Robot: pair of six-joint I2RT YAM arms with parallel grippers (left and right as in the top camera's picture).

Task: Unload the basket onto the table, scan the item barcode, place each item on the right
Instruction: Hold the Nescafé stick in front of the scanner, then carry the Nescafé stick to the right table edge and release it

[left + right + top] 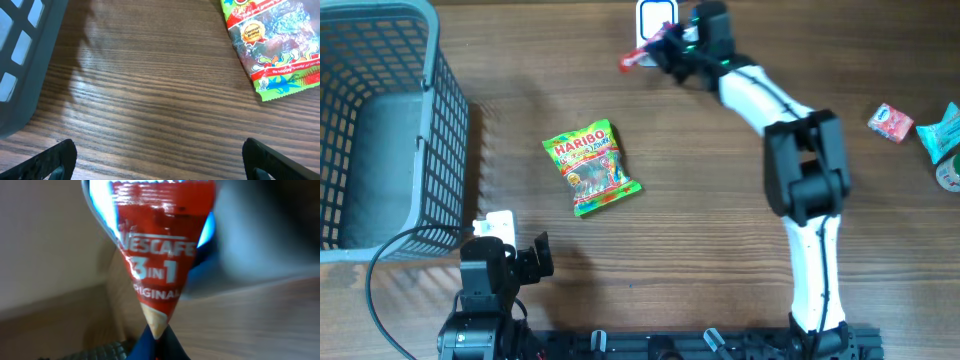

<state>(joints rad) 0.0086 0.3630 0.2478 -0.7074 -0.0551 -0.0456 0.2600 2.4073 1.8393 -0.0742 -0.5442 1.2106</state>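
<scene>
A red Nescafe 3 in 1 sachet (157, 255) fills the right wrist view, pinched at its lower tip by my right gripper (157, 340), which is shut on it. Overhead, that gripper (665, 50) holds the sachet (632, 61) at the far edge of the table, just beside the white barcode scanner (655, 17). My left gripper (515, 250) rests near the front left, open, with its two dark fingertips (55, 157) wide apart over bare wood and nothing between them.
A Haribo gummy bag (591, 166) lies mid-table, its lower end also in the left wrist view as the Haribo bag (275, 45). A grey plastic basket (380, 130) stands at the left. A small red packet (890, 122) and teal items (942, 135) lie at the right edge.
</scene>
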